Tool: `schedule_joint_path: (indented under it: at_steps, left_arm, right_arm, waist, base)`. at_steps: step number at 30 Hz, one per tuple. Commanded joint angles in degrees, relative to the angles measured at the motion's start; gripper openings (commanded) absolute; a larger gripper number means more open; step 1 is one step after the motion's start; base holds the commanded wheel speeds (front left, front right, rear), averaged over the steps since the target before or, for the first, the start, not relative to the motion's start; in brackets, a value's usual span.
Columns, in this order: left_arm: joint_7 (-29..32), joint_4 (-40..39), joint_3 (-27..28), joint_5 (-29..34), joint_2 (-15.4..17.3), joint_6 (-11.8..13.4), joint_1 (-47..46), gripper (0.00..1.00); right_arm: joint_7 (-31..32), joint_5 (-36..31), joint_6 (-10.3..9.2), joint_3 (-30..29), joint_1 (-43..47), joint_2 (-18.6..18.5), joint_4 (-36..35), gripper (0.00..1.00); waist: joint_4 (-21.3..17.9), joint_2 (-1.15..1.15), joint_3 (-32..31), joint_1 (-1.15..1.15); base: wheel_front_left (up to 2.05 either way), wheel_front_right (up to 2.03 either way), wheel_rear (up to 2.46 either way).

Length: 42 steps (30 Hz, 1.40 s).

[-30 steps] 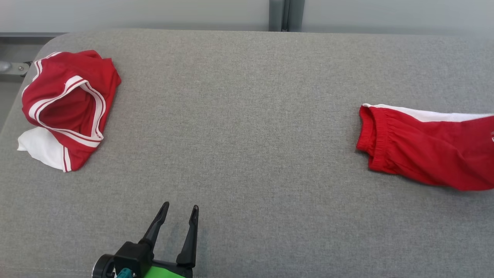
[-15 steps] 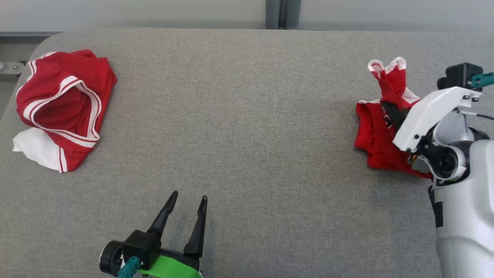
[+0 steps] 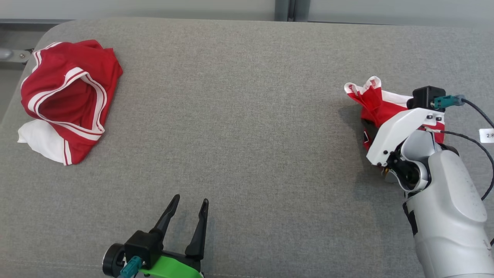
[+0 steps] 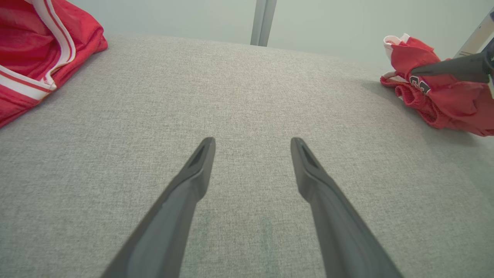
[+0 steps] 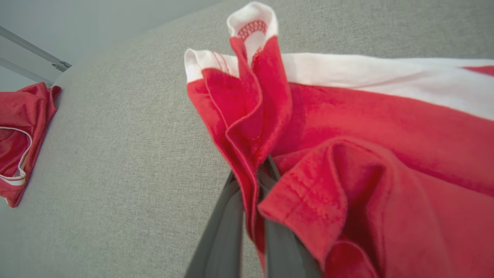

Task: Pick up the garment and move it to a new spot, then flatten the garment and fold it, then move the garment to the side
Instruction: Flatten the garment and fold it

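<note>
Reviewing the head view first, I record the garment (image 3: 370, 102), red with white trim, bunched at the right side of the grey padded table (image 3: 247, 116). One corner is raised off the surface. The right gripper (image 3: 369, 125) reaches into that bunch from under its white housing; I cannot tell the state of its fingers from this angle. A white tag (image 3: 487, 135) hangs on the black cable (image 3: 476, 112) at the right edge. It begins with the figure "2"; the rest is cut off. The left gripper (image 3: 191, 200) sits low at the near edge, fingers spread with nothing between them, well apart from both cloths. A second red garment (image 3: 65, 96) with white stripes lies crumpled at the far left corner.

Left wrist view: both dark fingers (image 4: 185, 193) stand wide over bare grey fabric. At the upper right, one finger of the right gripper lies across the held garment. Black lettering with a white outline (image 4: 420, 83) shows just beneath that finger, too folded to read.

Right wrist view: the two fingers (image 5: 224, 231) are drawn close together, pinching a folded red hem between them. The white-edged corner stands up above the tips, with red overlock stitching visible on it. I find no brand mark or readable print here.
</note>
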Motion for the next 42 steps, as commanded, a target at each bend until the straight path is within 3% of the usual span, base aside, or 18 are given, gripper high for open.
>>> schedule_joint_path:
  at_steps: [1,2,3,4,11,17,21,27,28,29,30,31,37,42]
  left_arm:
    - [0.0,0.1,0.4,0.0,0.0,-0.3,-0.4,1.0]
    - [0.0,0.2,0.5,0.0,0.0,-0.3,-0.3,1.0]
    - [0.0,0.3,0.6,0.1,-0.1,-0.3,-0.3,1.0]
    - [0.0,0.4,0.6,0.1,-0.1,-0.3,-0.4,1.0]
    - [0.0,0.7,1.3,0.1,-0.1,-0.3,0.4,1.0]
    - [0.0,0.1,3.4,0.2,0.1,-0.4,2.6,1.0]
    - [0.0,-0.7,4.3,-0.2,0.0,-0.4,3.9,1.0]
    - [0.0,-1.1,3.6,-0.6,-0.2,-0.4,3.6,1.0]
    - [0.0,-1.1,3.5,-0.7,-0.2,-0.4,3.3,1.0]
    - [0.0,-1.2,3.4,-0.8,-0.2,-0.4,3.1,1.0]
    - [0.0,-1.2,3.3,-0.8,-0.2,-0.4,2.9,1.0]
    - [0.0,-1.1,3.3,-0.7,-0.2,-0.4,2.7,1.0]
    - [0.0,-0.9,3.4,-0.3,-0.2,-0.4,2.1,1.0]
    - [0.0,-0.8,3.0,-0.3,-0.3,-0.4,1.4,1.0]
  right_arm:
    - [-1.3,0.4,0.0,0.9,-0.7,-0.1,1.4,0.0]
    - [-2.3,0.5,0.01,1.7,-1.1,-0.2,1.7,0.1]
    - [-3.3,0.8,0.01,2.8,-1.3,-0.1,2.0,0.69]
    - [-3.8,1.6,0.01,3.5,-1.2,-0.1,2.4,1.0]
    - [-6.5,4.7,0.0,7.5,0.8,-0.2,-1.6,1.0]
    - [-5.6,6.6,0.0,7.6,6.2,-1.7,-16.4,1.0]
    - [-8.4,1.5,0.01,5.1,10.6,-6.3,-26.5,1.0]
    - [-17.8,-4.4,0.0,3.8,14.4,-10.3,-25.4,1.0]
    - [-20.2,-5.4,0.0,4.0,14.9,-10.9,-24.4,0.97]
    - [-22.4,-6.0,0.0,4.2,15.4,-11.1,-23.1,0.48]
    - [-24.8,-6.8,0.0,4.2,16.0,-11.3,-21.5,0.11]
    - [-27.2,-7.9,0.0,4.7,16.3,-11.8,-19.9,0.0]
    - [-39.1,-14.5,-0.01,6.0,14.7,-9.8,-6.8,0.0]
    - [-43.2,-20.0,-0.02,5.0,10.1,-6.2,3.3,0.0]
  waist:
    - [-0.2,0.0,-0.1,0.0]
    - [-0.3,0.0,-0.2,0.0]
    - [-0.4,0.0,-0.2,0.0]
    - [-0.5,0.0,-0.3,0.0]
    - [-1.4,0.0,-2.1,0.0]
    - [-3.2,0.0,-4.2,0.0]
    - [-4.7,0.0,-4.7,0.0]
    - [-5.1,0.0,-4.2,0.0]
    - [-5.0,0.0,-4.0,0.0]
    - [-4.9,0.0,-3.9,0.0]
    - [-4.8,0.0,-3.7,0.0]
    - [-4.6,0.0,-3.6,0.0]
    - [-3.7,0.0,-2.6,0.0]
    - [-3.1,0.0,-1.8,0.0]
  base:
    - [0.0,0.0,0.0]
    - [0.0,0.0,0.0]
    - [0.0,0.0,0.0]
    - [0.0,0.0,0.0]
    - [0.0,0.0,0.0]
    - [0.0,0.0,0.0]
    - [0.0,0.0,0.0]
    - [0.0,0.0,0.0]
    - [0.0,0.0,0.0]
    - [0.0,0.0,0.0]
    - [0.0,0.0,0.0]
    - [0.0,0.0,0.0]
    - [0.0,0.0,0.0]
    - [0.0,0.0,0.0]
